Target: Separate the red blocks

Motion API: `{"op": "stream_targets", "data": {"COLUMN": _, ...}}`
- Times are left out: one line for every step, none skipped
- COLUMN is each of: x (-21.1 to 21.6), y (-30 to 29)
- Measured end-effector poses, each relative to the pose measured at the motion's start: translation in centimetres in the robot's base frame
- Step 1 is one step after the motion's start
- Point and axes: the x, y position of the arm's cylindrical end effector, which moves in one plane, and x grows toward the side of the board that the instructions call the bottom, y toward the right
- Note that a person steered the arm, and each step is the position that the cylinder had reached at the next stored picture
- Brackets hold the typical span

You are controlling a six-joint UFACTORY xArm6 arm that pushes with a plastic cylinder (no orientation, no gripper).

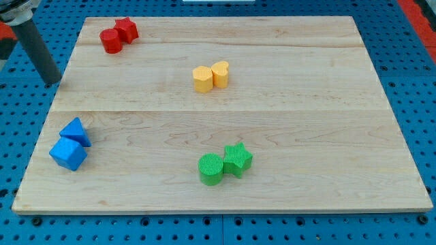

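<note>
The two red blocks sit together near the board's upper left corner: a red cylinder [111, 41] and a red star [127, 29], touching, the star up and to the view's right of the cylinder. Both are a solid bright red with flat tops. They lie up and to the view's right of my tip [52, 82], which rests off the wooden board [286, 122], on the blue pegboard [20, 136] just beyond the board's left edge. The rod [35, 44] leans up toward the view's top left from there. It carries no pincer, so there is no opening width to tell; it is a bare dark rod touching no block.

Between my tip and the red pair lies only bare wood and the board's left edge; no other block stands in that path.

Farther to the view's right of my tip, at about the same height, a yellow pair sits near the board's middle: a yellow hexagonal block [202, 79] touching a yellow heart-like block [221, 73].

Below my tip, close to the left edge, a blue triangular block [75, 131] touches a blue cube [68, 154]. Well to the lower right of my tip, a green cylinder [211, 169] touches a green star [238, 158].

There are no containers here; every block stands directly on the board.
</note>
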Motion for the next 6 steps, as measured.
{"op": "stream_targets", "data": {"x": -3.0, "y": -0.2}}
{"op": "stream_targets", "data": {"x": -9.9, "y": 5.3}}
{"op": "stream_targets", "data": {"x": -12.5, "y": 6.8}}
{"op": "stream_targets", "data": {"x": -13.9, "y": 5.9}}
{"op": "stream_targets", "data": {"x": -16.0, "y": 9.4}}
{"op": "stream_targets", "data": {"x": -16.0, "y": 18.7}}
